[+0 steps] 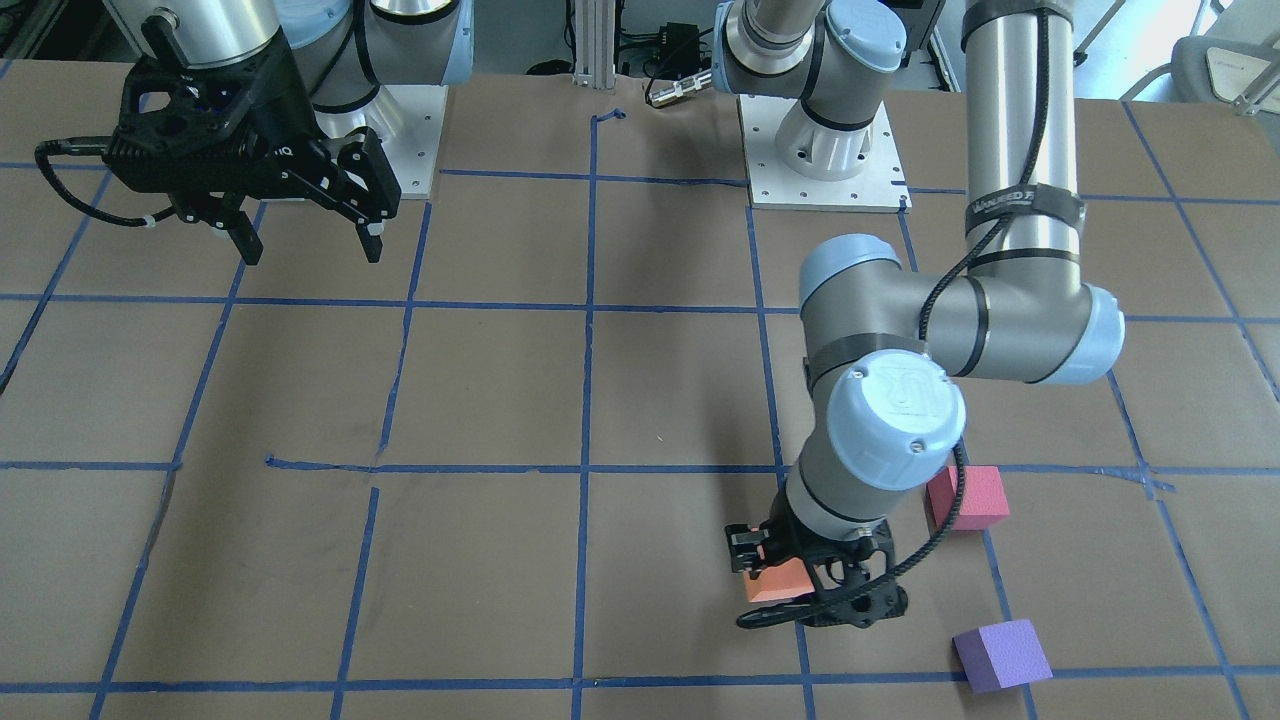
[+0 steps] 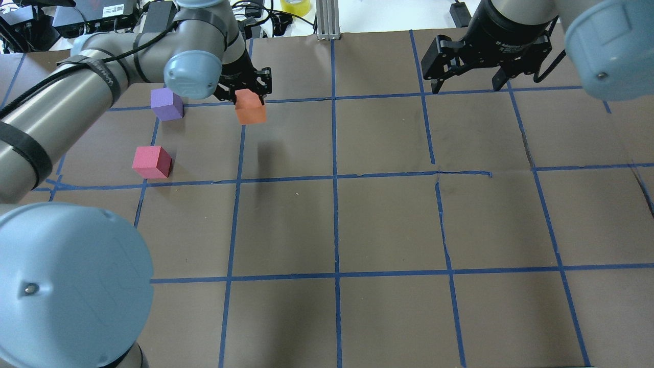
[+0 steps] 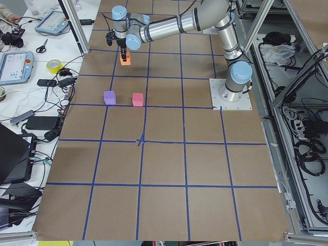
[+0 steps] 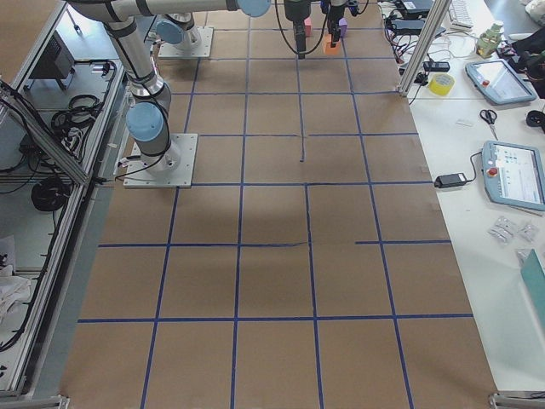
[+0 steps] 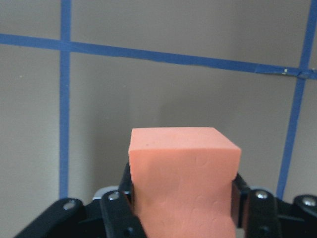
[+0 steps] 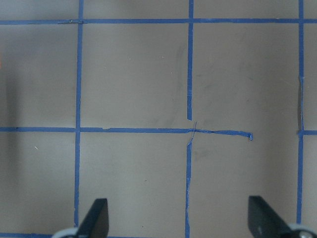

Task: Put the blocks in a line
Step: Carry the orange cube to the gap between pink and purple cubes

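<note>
My left gripper (image 1: 785,578) is shut on the orange block (image 2: 250,106) and holds it slightly above the table, left of centre in the overhead view. The left wrist view shows the orange block (image 5: 183,181) clamped between the fingers. The purple block (image 2: 167,104) sits on the table to the left of it. The pinkish red block (image 2: 152,162) sits nearer to me, apart from both. My right gripper (image 2: 466,87) is open and empty, hanging high over the far right of the table; its fingers (image 6: 94,220) frame bare paper.
The table is covered in brown paper with a blue tape grid (image 2: 334,176). Two arm base plates (image 1: 825,150) stand at the robot's edge. A yellow tape roll (image 2: 295,6) and cables lie beyond the far edge.
</note>
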{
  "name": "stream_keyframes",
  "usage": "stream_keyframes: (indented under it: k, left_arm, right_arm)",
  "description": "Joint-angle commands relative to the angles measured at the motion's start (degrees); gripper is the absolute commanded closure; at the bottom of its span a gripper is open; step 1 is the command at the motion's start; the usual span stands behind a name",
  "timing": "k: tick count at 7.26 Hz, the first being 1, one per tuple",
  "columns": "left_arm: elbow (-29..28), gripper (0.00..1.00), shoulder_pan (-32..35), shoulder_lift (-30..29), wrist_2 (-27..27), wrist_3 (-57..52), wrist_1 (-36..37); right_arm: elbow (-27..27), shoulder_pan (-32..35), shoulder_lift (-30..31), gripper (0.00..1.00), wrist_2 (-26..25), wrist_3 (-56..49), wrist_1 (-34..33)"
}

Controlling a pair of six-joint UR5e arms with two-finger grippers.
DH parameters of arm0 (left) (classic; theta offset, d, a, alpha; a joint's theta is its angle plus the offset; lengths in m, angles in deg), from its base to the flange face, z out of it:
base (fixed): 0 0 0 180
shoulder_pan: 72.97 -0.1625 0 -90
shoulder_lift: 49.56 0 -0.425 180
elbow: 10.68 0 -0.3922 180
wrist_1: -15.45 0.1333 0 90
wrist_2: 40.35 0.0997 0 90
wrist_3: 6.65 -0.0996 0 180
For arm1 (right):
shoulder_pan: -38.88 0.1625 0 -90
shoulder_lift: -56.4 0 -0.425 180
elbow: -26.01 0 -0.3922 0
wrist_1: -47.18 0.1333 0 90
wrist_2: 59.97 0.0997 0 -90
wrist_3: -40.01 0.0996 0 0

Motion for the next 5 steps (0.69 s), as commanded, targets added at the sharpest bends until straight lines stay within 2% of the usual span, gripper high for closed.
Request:
stream_keyframes:
  k: [1, 2, 3, 5]
  left_arm:
    - [2.26, 0.76, -8.19, 2.79, -0.03, -11.30, -1.60]
    - [3.40, 0.78, -11.70, 3.06, -0.38, -19.53, -0.73]
    - [3.41, 0.78, -15.04, 3.06, -0.82, -21.35, -0.72]
    - [2.89, 0.78, -16.30, 2.10, -0.65, -22.76, 0.07]
  right_arm:
    - [-0.01, 0.00, 0.05, 0.00, 0.00, -0.08, 0.00]
    - [-0.01, 0.00, 0.05, 0.00, 0.00, 0.01, 0.00]
    - [-0.01, 0.00, 0.05, 0.00, 0.00, -0.08, 0.00]
    - [-0.01, 0.00, -0.03, 0.00, 0.00, 0.09, 0.00]
